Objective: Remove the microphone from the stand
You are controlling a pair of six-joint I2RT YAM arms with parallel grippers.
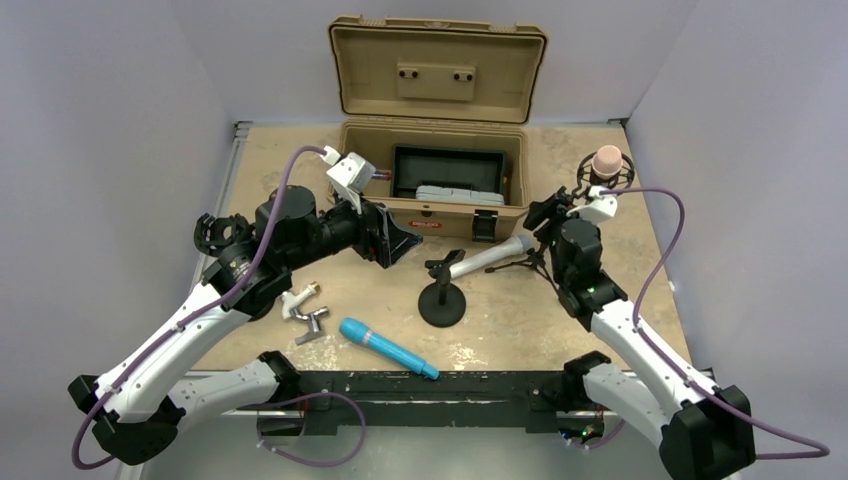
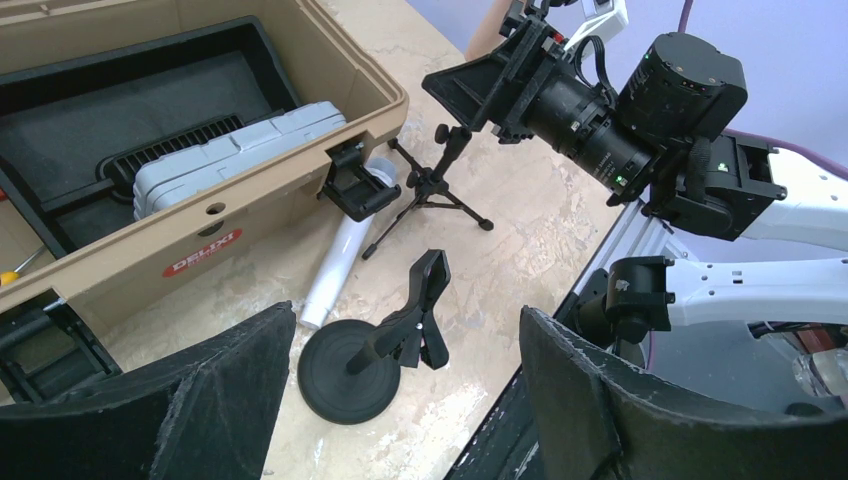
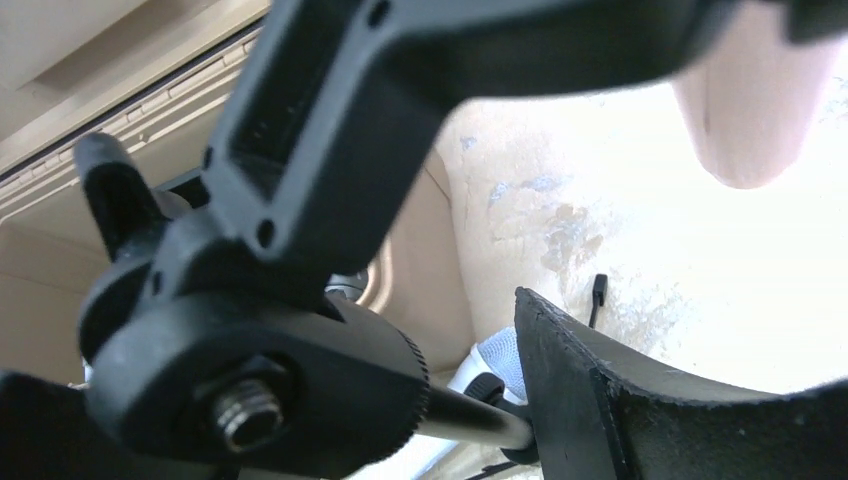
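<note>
- Microphone [image 1: 490,257] lies flat on the tabletop [image 1: 560,330], out of the clip and just beside the stand [image 1: 442,302], in front of the open case [image 1: 432,210].
- Stand is upright.
- Left tool [image 1: 397,243]: jaws wide, holding nothing, above the tabletop left of the stand.
- Right tool [image 1: 543,212]: at the small tripod's [image 2: 430,190] head; cannot tell whether it grips.

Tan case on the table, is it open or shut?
Open. Its lid stands raised behind the box, and the black tray inside is in plain sight.
</note>
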